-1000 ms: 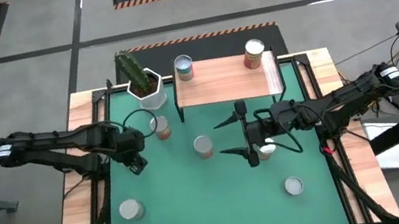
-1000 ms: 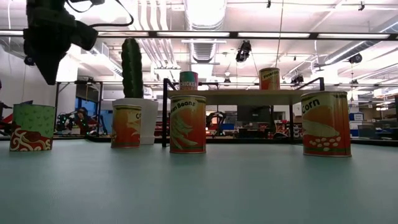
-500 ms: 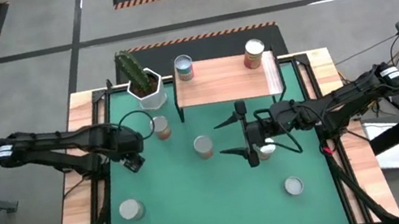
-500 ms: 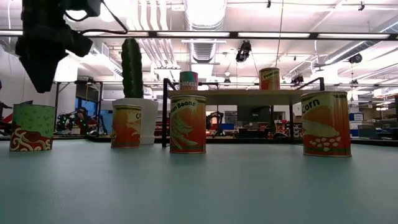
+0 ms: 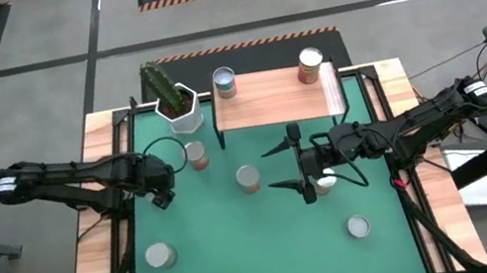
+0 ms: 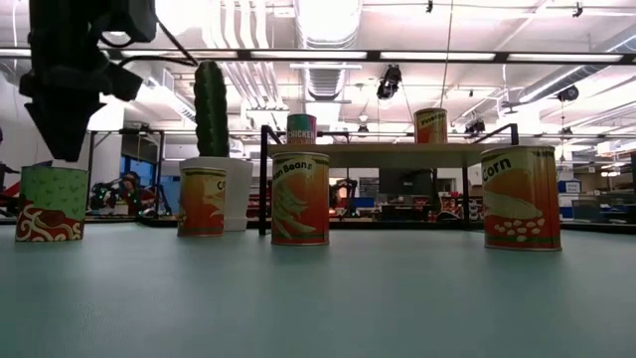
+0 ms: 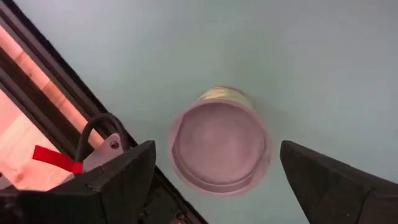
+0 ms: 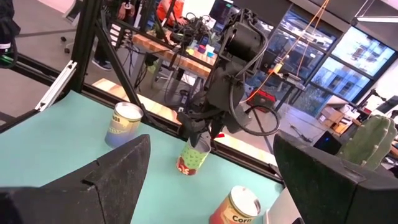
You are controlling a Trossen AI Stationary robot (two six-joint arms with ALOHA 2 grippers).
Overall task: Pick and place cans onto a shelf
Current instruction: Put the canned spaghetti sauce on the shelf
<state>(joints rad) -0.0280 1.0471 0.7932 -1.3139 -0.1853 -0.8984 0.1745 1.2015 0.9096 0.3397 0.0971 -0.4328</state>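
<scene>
Above the mat's left edge hangs the left gripper [image 7: 211,171], its dark wedge-shaped fingers [image 7: 118,174] spread wide around nothing; directly beneath stands a small cylindrical can [image 7: 221,146], dull silvery lid ringed by a raised rim, green-and-red label; the right gripper [image 5: 290,162] hovers over the middle of the mat, fingers equally parted and empty; matte green mat [image 5: 243,247] carries six cans; two more stand at the ends of the shelf [image 5: 272,96], a pale wood board on thin black legs; beside it, a white hexagonal pot [image 5: 184,117] holding a ribbed cactus.
</scene>
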